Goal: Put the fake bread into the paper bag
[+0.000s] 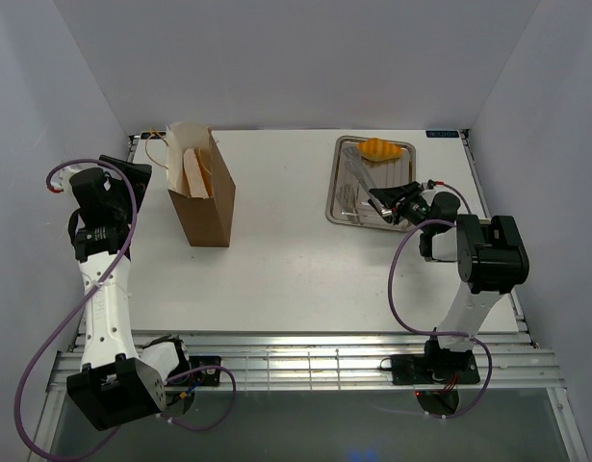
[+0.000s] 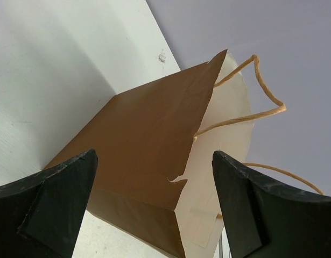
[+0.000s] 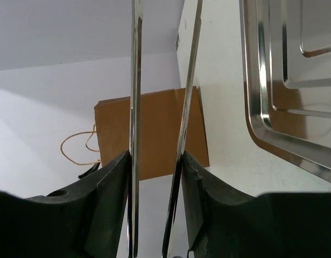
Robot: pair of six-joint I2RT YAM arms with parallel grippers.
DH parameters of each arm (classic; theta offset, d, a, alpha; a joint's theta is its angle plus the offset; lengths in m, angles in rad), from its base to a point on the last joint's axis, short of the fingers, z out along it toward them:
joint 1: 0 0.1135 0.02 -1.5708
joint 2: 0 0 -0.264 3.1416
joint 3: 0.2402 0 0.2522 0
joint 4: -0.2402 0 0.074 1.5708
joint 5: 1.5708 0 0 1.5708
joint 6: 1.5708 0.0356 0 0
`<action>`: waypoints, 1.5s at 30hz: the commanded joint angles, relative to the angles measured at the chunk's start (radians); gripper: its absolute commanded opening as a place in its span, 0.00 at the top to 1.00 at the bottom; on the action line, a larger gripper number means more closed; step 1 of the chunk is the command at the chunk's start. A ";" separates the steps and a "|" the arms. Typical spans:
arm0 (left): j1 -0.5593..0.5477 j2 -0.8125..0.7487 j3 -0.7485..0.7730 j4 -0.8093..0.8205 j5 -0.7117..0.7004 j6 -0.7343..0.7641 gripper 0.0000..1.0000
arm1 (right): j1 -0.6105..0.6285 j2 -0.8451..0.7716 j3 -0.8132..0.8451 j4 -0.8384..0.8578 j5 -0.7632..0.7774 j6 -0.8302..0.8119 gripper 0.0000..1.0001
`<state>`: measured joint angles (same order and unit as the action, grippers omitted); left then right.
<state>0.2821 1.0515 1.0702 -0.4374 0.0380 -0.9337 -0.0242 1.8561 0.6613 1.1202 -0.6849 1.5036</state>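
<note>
- The right gripper (image 1: 389, 202) hangs over the near right corner of the steel tray (image 1: 336, 214). Its fingers are part closed on both arms of the silver tongs (image 3: 136, 80), which the wrist view shows standing apart.
- In the top view the tongs reach left and far across the tray. Their tips look empty, though they are too small there to be sure.
- One ridged orange loaf (image 1: 377, 149) lies at the far end of the tray, apart from the tongs. It appears to be the last fake bread outside the bag.
- The paper bag (image 1: 204, 210) stands upright at the far left of the table, mouth open. Golden shapes (image 1: 205, 173) rise inside it, so I judge most of the bread is already in.
- The left gripper (image 2: 153, 161) waits just left of the bag with its fingers spread wide and holding nothing.
- The step in hand looks like fetching the last loaf. The next move calls for keeping the tongs spread, bringing their tips to either side of the loaf, and then squeezing.
</note>
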 commanded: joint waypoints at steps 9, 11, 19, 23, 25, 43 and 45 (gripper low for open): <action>-0.001 0.005 0.010 0.011 0.025 -0.011 0.02 | 0.059 0.005 0.007 0.024 0.218 0.029 0.52; 0.000 0.007 0.011 0.011 0.026 -0.010 0.02 | 0.072 0.008 0.012 0.007 0.240 0.027 0.52; -0.001 0.024 0.016 0.011 0.030 -0.014 0.02 | 0.109 0.014 0.047 -0.080 0.327 0.012 0.51; -0.001 0.033 0.022 0.011 0.033 -0.014 0.02 | 0.121 0.035 0.073 -0.092 0.352 0.023 0.51; -0.001 0.038 0.025 0.011 0.034 -0.016 0.02 | 0.128 0.044 0.083 -0.099 0.375 0.023 0.51; -0.001 0.064 0.047 0.003 0.034 -0.008 0.02 | 0.156 0.161 0.233 -0.143 0.461 0.078 0.51; -0.001 0.067 0.048 0.003 0.034 -0.008 0.02 | 0.159 0.175 0.251 -0.154 0.467 0.079 0.51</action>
<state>0.2821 1.1233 1.0763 -0.4347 0.0673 -0.9440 0.1268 2.0140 0.8627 0.9619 -0.2607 1.5681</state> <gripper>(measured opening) 0.977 0.493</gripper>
